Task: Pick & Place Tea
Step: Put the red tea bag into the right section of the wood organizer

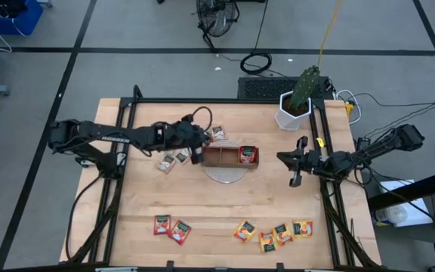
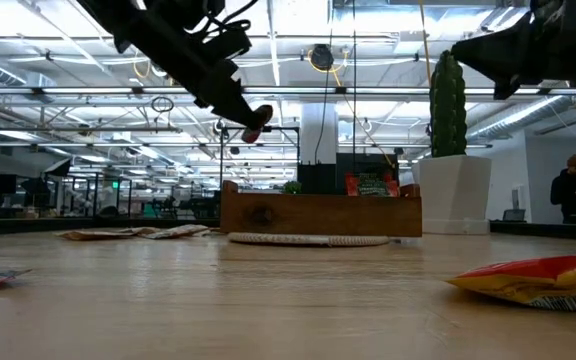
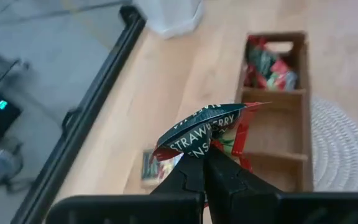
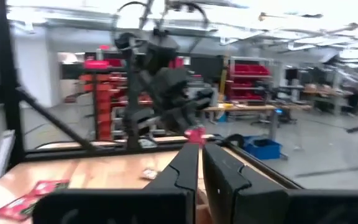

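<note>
High view: the left gripper (image 1: 197, 153) hangs just beside the left end of the wooden tray (image 1: 221, 164), which rests on a round woven mat (image 1: 226, 174) at mid-surface. The left wrist view shows its jaws clenched on a red strawberry tea sachet (image 3: 211, 133), held by one edge above the surface and short of the tray's nearest compartment. The low view confirms that the sachet is carried clear of the surface, above and to the left of the tray.

The right gripper (image 1: 295, 180) waits well to the right of the tray, raised, with its jaws closed on nothing.

Other tea on the surface:
- Red sachets already lie in the tray's right compartment (image 1: 248, 156).
- Pale sachets (image 1: 171, 160) lie just left of the tray.
- Two red sachets (image 1: 171, 227) lie at the near edge, left of centre.
- Orange-yellow sachets (image 1: 274, 233) lie at the near edge, right of centre.

Step in hand, as judged: transport of the grasped sachet to the tray. The next move calls for carrying the sachet rightward over the compartment that holds the red sachets, lowering it, then releasing the jaws. Many sachets remain, so the task is at an early stage.
</note>
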Available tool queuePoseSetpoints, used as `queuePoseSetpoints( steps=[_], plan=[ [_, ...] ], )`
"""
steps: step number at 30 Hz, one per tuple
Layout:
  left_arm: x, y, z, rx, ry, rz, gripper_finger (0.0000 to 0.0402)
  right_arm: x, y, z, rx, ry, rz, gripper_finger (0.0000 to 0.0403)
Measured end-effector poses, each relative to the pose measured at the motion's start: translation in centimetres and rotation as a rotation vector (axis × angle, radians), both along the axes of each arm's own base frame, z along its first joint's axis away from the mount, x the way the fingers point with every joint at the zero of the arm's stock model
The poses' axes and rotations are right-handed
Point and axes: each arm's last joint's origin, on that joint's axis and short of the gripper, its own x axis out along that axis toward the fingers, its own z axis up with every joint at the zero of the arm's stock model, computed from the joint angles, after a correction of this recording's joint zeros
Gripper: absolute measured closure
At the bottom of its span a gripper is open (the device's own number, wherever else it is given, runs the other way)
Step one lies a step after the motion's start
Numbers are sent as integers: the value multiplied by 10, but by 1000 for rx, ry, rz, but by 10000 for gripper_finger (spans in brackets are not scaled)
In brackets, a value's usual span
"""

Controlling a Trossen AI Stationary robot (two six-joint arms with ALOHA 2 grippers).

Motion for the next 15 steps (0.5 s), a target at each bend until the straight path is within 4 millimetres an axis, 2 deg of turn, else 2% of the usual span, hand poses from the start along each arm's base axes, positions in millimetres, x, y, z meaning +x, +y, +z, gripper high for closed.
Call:
queuePoseSetpoints(
  steps=[5,9,12,15],
  plan=[
    [5,-4,2,78,-17,-158,400,-1,-6,-2,99,-1,-174,391],
    [6,-7,-1,139,-113,-252,400,1,-12,1,125,-47,-197,389],
    [4,-3,-4,142,-223,-284,400,4,-16,3,130,-81,-161,387],
    [-1,0,-12,124,-264,-283,400,6,-24,0,163,-71,-292,390]
  ],
)
